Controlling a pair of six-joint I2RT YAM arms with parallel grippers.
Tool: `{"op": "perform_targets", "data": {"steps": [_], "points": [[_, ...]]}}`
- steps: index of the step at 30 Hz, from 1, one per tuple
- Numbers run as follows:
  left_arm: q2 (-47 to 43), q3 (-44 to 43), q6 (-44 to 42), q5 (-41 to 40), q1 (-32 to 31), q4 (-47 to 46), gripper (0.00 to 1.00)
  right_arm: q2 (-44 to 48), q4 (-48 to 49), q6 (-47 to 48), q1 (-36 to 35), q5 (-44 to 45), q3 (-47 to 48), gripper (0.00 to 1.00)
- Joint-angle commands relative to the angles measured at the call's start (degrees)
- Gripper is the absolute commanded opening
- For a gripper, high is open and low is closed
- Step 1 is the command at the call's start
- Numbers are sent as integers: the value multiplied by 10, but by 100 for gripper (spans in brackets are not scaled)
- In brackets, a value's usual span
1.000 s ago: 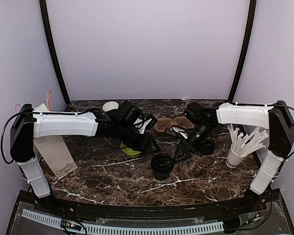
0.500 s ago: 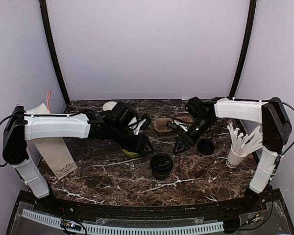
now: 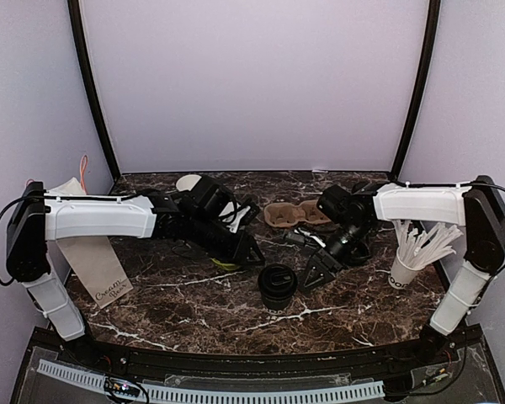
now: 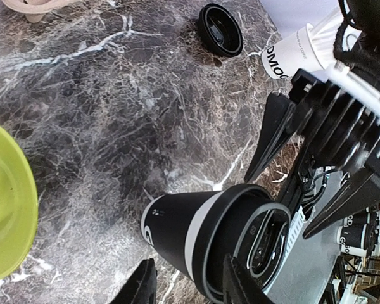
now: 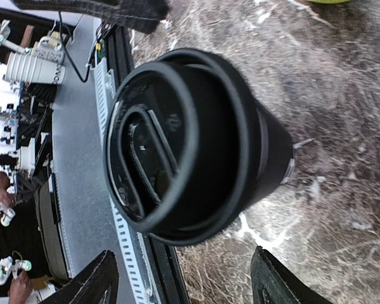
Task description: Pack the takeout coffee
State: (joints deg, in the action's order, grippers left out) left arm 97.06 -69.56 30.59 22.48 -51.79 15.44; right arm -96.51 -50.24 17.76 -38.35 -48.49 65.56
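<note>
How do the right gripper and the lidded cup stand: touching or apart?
Apart. In the right wrist view the right gripper stands open, and table shows between each finger and the lidded cup.

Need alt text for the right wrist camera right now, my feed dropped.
A black takeout coffee cup with its black lid on fills the frame, sitting on the dark marble table. It lies beyond the tips of the two spread fingers of the right pincer, which is open and not touching it.
</note>
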Motion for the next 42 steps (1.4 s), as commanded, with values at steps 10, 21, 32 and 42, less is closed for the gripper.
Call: {"op": "perform_targets", "data": {"steps": [10, 21, 32, 42], "points": [[23, 6, -9, 43, 3, -18, 36, -40, -3, 3, -15, 17, 37, 70], [31, 16, -9, 39, 4, -13, 32, -61, 3, -11, -15, 44, 48, 70], [59, 75, -14, -17, 3, 37, 20, -116, 48, -77, -13, 248, 27, 70], [28, 74, 12, 6, 3, 34, 16, -136, 10, -67, 81, 247, 144, 62]]}}
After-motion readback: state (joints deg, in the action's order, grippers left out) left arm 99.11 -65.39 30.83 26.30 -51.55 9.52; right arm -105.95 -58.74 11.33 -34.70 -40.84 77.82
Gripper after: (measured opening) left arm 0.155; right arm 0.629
